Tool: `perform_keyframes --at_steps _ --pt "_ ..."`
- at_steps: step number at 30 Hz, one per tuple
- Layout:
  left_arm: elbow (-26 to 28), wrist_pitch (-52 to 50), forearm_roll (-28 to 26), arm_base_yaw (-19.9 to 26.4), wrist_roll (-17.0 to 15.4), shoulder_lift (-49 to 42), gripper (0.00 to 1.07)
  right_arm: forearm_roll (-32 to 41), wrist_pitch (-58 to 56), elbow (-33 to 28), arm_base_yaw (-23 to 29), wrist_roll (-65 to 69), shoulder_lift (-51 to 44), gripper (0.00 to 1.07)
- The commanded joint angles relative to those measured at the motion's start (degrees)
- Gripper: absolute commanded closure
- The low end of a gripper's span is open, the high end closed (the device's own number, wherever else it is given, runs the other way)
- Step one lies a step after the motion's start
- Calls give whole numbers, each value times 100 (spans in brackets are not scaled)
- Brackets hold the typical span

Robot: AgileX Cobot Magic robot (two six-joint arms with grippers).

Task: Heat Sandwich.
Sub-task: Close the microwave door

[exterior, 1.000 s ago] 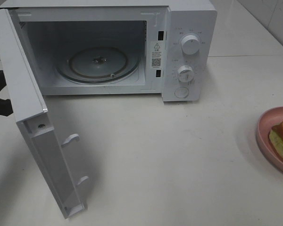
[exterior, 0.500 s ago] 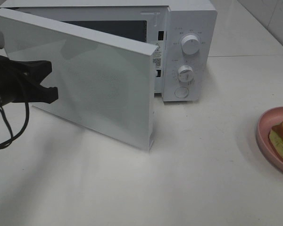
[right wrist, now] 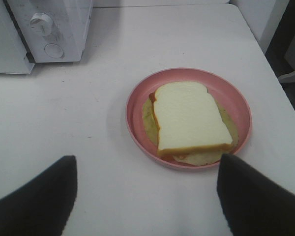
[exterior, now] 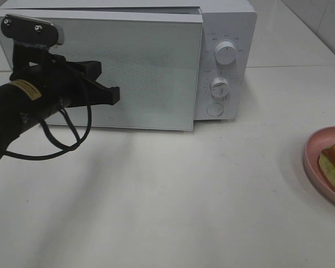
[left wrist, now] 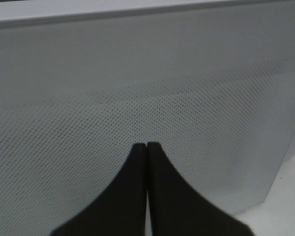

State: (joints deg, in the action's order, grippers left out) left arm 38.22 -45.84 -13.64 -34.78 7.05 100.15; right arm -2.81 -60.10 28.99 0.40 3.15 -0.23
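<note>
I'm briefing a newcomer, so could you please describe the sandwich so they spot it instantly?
Start at the white microwave, then look right across the table to the round pink plate. The sandwich lies on it: square white bread, brown crust, pale green-yellow filling.

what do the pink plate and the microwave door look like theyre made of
The round pink plate looks like matte plastic or melamine: even colour, soft sheen, thin raised rim, though glazed ceramic cannot be ruled out. The white microwave door appears to be a smooth glossy glass or plastic panel over a perforated metal screen, given the fine dot mesh showing through it in the left wrist view.
</note>
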Motion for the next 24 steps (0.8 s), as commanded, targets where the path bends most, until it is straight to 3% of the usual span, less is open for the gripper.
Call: perform_keyframes --at_steps 1,13,24 --pt "350 52 -304 -178 86 201 107 29 69 -6 -46 -17 -149 32" --pt "1484 447 -487 -481 338 877 107 29 69 -6 -46 -17 -149 32" --pt "2309 991 -493 -481 332 1301 107 29 69 -6 -46 -17 -149 32"
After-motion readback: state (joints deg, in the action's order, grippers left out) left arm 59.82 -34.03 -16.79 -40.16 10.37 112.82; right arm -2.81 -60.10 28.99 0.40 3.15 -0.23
